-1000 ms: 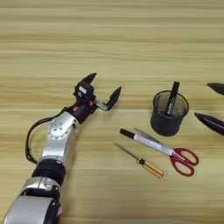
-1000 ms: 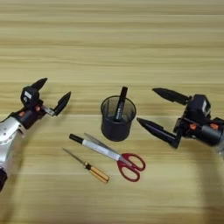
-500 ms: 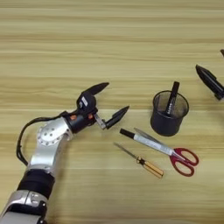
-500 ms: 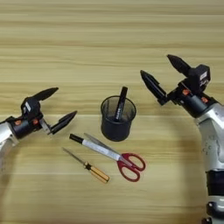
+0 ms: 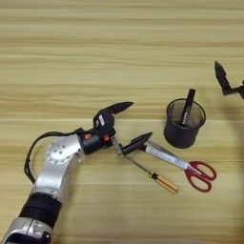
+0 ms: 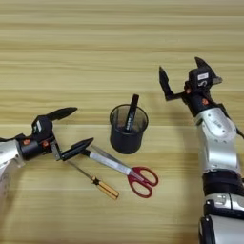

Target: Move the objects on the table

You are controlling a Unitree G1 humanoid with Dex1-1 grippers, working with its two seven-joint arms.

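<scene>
The black wire-mesh pen cup [image 5: 183, 127] stands upright right of centre on the table [image 5: 119, 47], with the slim black marker [image 5: 188, 106] leaning inside it. In front of the cup the white/silver marker [image 5: 162, 156] lies slanted. My left gripper [image 5: 131, 123] is open just left of the cup. Its lower finger tip [image 5: 141, 139] sits over the marker's left end, which is hidden, and I cannot tell whether they touch. Beyond and to the right of the cup my right gripper [image 6: 182, 74] hangs open, holding nothing.
Red-handled scissors [image 5: 201, 175] lie at the white marker's right end. A thin screwdriver with an orange handle [image 5: 164, 182] lies slanted just in front of the marker. My right forearm [image 6: 217, 143] runs down the right edge.
My left gripper has swung right and nearer, from left of the items to over the white marker's left end. My right gripper has moved from beside the cup to farther back.
</scene>
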